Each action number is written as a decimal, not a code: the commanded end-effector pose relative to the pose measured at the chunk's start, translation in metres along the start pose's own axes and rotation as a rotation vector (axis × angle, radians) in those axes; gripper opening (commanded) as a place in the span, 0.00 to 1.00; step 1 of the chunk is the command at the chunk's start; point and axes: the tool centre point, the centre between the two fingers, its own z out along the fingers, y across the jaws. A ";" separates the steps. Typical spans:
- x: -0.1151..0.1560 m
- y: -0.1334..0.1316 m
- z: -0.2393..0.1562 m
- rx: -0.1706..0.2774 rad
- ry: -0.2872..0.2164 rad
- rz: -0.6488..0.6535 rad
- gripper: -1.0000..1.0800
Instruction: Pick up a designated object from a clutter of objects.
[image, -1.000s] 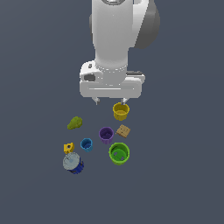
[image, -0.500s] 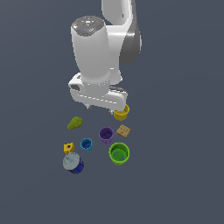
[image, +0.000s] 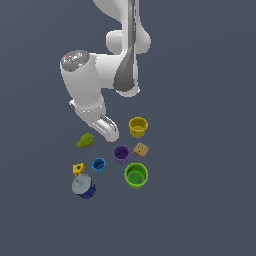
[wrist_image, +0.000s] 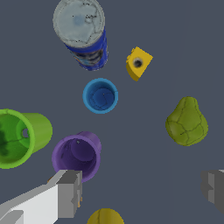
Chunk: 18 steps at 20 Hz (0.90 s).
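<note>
My gripper (wrist_image: 142, 188) hangs with its fingers (wrist_image: 70, 192) spread wide apart and nothing between them. The olive pear (image: 85, 141) lies on the table (image: 200, 200), just beside my gripper and apart from it. The purple cup (wrist_image: 78, 156) sits near one finger, with the blue cup (wrist_image: 100, 96), yellow block (wrist_image: 139, 63) and blue can (wrist_image: 82, 30) beyond.
</note>
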 end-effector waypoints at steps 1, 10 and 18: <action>0.007 0.017 0.015 0.002 0.001 0.111 0.96; 0.022 0.080 0.062 -0.002 0.011 0.482 0.96; 0.026 0.117 0.085 -0.010 0.023 0.681 0.96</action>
